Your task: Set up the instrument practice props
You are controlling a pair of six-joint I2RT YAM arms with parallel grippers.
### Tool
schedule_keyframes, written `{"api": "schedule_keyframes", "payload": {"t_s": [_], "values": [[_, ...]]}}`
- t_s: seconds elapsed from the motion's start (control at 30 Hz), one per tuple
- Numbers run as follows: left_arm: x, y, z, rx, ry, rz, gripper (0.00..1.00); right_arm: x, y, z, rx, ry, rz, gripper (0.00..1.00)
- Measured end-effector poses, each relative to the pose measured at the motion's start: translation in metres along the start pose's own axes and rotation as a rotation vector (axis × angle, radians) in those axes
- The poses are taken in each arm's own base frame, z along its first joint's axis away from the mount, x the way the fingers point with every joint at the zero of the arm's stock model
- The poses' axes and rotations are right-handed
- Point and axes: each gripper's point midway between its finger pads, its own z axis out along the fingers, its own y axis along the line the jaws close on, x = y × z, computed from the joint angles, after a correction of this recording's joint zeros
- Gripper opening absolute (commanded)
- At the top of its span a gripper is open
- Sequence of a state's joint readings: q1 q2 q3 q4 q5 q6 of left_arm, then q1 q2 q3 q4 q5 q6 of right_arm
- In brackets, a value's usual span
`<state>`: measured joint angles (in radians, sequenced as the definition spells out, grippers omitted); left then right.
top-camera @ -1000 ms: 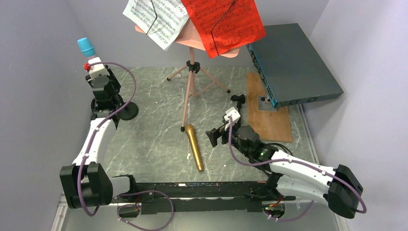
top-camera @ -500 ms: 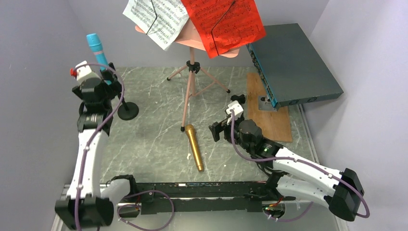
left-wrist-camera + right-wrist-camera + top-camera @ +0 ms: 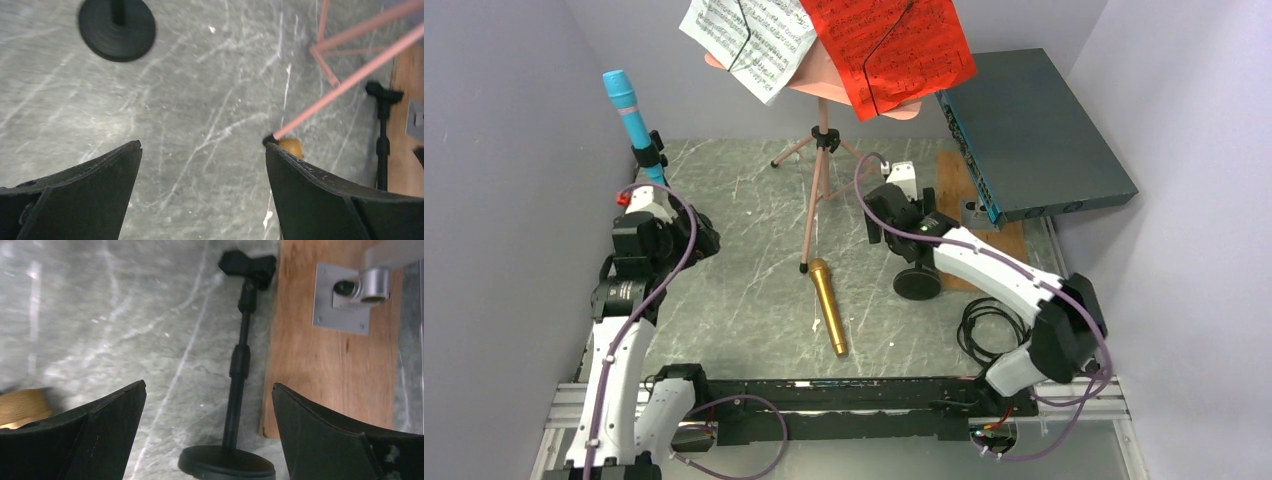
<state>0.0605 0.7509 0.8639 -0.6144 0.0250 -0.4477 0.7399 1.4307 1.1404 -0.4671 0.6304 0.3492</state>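
The blue microphone (image 3: 627,108) stands tilted in the clip of the left black pole. That pole's round base (image 3: 117,27) is ahead of my left gripper (image 3: 202,150), which is open and empty over the table. The gold microphone (image 3: 828,305) lies flat mid-table, its head by a tripod foot (image 3: 291,146). The right pole (image 3: 240,360) stands upright on its round base (image 3: 918,281) with an empty clip (image 3: 247,265). My right gripper (image 3: 209,387) is open above it, not touching. The pink music desk (image 3: 824,85) on tripod legs (image 3: 819,190) holds a white page (image 3: 749,35) and a red page (image 3: 889,50).
A large dark-teal box (image 3: 1034,130) lies at the far right, overhanging a wooden board (image 3: 989,250) with a metal bracket (image 3: 350,295). A coil of black cable (image 3: 984,325) lies near my right arm. Walls close in on both sides.
My left gripper let go of the blue microphone and drew back toward the near side. My right arm swung toward the far side, uncovering the right pole's base.
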Motion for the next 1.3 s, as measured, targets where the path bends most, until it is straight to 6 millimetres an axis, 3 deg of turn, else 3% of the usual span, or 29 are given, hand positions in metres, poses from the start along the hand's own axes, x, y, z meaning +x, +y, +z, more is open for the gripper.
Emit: {"api": "schedule_keyframes", "payload": {"t_s": [0.07,0.17,0.37,0.5,0.63,0.7,0.73,0.87,0.97,1.07,1.13,1.2,1.3], "values": [[0.012,-0.010,0.005,0.053,0.065,0.015,1.00,0.012,-0.005,0.015,0.061,0.065,-0.009,0.95],[0.022,-0.028,0.003,0.138,0.112,0.028,0.99,0.047,-0.023,0.034,0.119,0.195,-0.028,0.81],[0.038,-0.061,-0.010,0.305,0.178,0.045,0.99,0.095,-0.039,0.065,0.192,0.364,-0.032,0.78],[0.042,-0.071,-0.017,0.359,0.198,0.035,0.99,0.133,-0.035,0.084,0.211,0.469,-0.072,0.53],[0.043,-0.076,-0.025,0.391,0.204,0.040,0.99,0.133,-0.026,0.092,0.193,0.461,-0.048,0.34],[0.042,-0.078,-0.029,0.399,0.207,0.044,1.00,0.132,-0.024,0.092,0.192,0.446,-0.066,0.11],[0.040,-0.079,-0.031,0.402,0.206,0.047,1.00,0.130,-0.021,0.089,0.187,0.429,-0.082,0.01],[0.033,-0.085,-0.037,0.429,0.197,0.050,0.99,0.110,0.010,0.064,0.098,0.313,-0.129,0.00],[0.033,-0.092,-0.041,0.470,0.209,0.046,0.99,0.079,0.032,0.026,-0.001,0.175,-0.123,0.00],[0.032,-0.107,-0.044,0.549,0.226,0.026,0.99,0.039,0.034,-0.014,-0.103,0.023,-0.048,0.00],[0.031,-0.122,-0.047,0.639,0.235,0.003,1.00,0.025,0.028,-0.033,-0.179,-0.060,-0.007,0.00],[0.032,-0.138,-0.050,0.757,0.248,-0.034,1.00,0.023,0.025,-0.053,-0.302,-0.149,0.001,0.00],[0.035,-0.151,-0.054,0.867,0.263,-0.081,1.00,0.037,0.033,-0.080,-0.525,-0.283,-0.042,0.00]]}}
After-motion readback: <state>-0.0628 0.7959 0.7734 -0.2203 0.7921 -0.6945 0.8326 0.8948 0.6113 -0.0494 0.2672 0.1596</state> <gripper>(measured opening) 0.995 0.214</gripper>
